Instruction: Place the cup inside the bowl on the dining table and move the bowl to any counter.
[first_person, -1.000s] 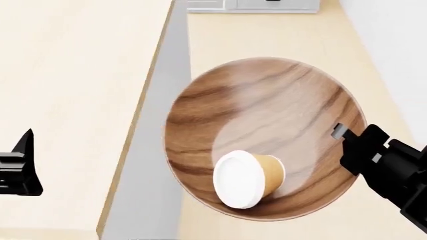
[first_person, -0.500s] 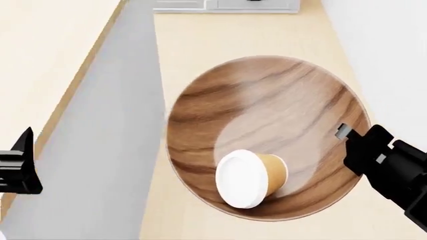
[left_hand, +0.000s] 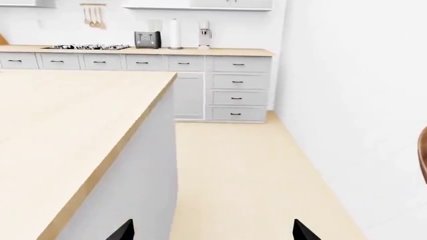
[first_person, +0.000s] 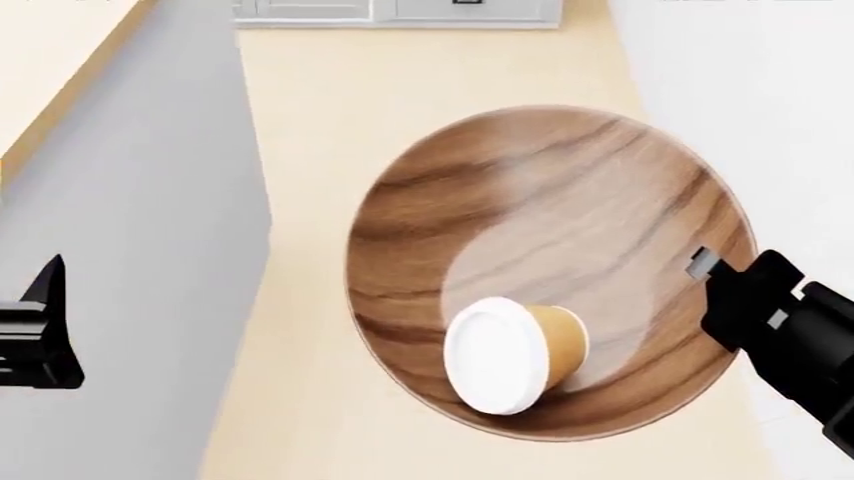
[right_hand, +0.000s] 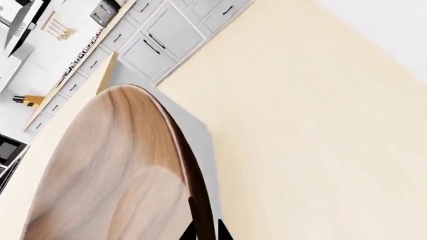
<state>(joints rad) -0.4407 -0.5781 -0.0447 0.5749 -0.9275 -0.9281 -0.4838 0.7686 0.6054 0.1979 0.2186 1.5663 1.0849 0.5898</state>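
Above the pale wood floor (first_person: 314, 200), clear of any worktop, the large round streaked-grain wooden bowl (first_person: 534, 200) is being carried by the right gripper (first_person: 707, 268), whose fingers are pinching the bowl's rim on the side away from the grey island. In the right wrist view the two black fingertips (right_hand: 190, 231) are sitting either side of the dark rim edge, so the bowl (right_hand: 113, 175) is hanging off that one pinch. The small tan paper cup with the flat white lid (first_person: 514, 355) is lying on its side inside the bowl, low toward the robot's edge, likely because it is rolling to the lowest spot. The first half of the task looks done. The left gripper (left_hand: 210, 234) is holding nothing, fingers spread, hanging beside the pale beige island worktop (left_hand: 60, 130), out of the way. The honey-coloured counter worktop (left_hand: 200, 51) by the far wall, beyond the island, is a likely drop spot; the bowl is well apart from it. One-sided grip is risking tilt.
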